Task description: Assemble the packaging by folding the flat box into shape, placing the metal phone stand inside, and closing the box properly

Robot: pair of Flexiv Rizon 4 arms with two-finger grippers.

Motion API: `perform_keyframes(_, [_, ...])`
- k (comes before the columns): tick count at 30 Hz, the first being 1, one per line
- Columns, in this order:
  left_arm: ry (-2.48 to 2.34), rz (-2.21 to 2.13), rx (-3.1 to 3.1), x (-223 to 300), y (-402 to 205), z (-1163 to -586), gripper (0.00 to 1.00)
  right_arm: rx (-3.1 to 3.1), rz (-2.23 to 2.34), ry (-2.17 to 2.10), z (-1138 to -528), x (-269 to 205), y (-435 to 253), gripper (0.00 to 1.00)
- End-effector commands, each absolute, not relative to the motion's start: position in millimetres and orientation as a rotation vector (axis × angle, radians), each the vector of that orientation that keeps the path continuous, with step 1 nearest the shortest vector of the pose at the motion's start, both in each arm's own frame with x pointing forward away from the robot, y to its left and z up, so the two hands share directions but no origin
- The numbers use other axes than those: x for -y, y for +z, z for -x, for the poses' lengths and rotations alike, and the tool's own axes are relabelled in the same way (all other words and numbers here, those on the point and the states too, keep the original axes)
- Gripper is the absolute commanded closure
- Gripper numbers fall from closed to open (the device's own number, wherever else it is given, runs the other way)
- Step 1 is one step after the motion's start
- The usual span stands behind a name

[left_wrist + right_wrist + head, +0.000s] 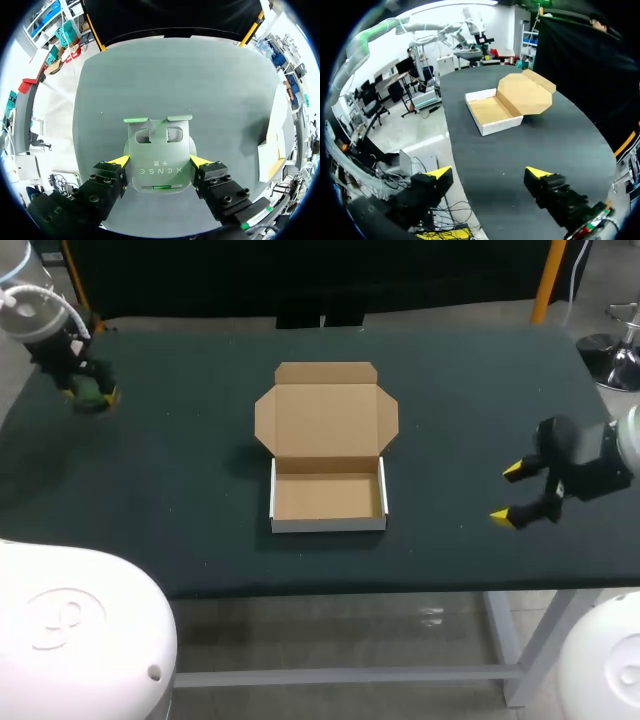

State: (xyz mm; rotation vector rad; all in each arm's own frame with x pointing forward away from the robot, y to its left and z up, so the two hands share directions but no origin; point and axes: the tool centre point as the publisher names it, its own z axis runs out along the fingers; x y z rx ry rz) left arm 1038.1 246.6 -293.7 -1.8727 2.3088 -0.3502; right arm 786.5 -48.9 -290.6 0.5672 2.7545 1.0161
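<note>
Left wrist view shows the left claw (160, 161) clamped across both side edges of the metal phone stand (159, 142), near the far left corner of the desk (180, 490). For a good pick, the squeeze should sit square on those edges and the lift go straight up, so the plate cannot swivel. The cardboard box (328, 524) stands mid-desk, well apart, folded, its lid (326, 418) open behind and its tray empty. The right claw (506, 492) hangs spread and empty, right of the box.
</note>
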Motion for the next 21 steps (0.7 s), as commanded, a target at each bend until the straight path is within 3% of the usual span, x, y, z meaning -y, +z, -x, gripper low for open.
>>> perform_keyframes(1, [-0.349, 1.865, -2.301, -245, -290, -1028, 1.00, -2.747, -0.579, 0.992, -796, 44, -300, 0.00])
perform_keyframes(21, [-0.301, 1.782, -2.395, -207, -247, -976, 1.00, -2.747, -0.579, 0.992, -796, 44, -300, 0.00])
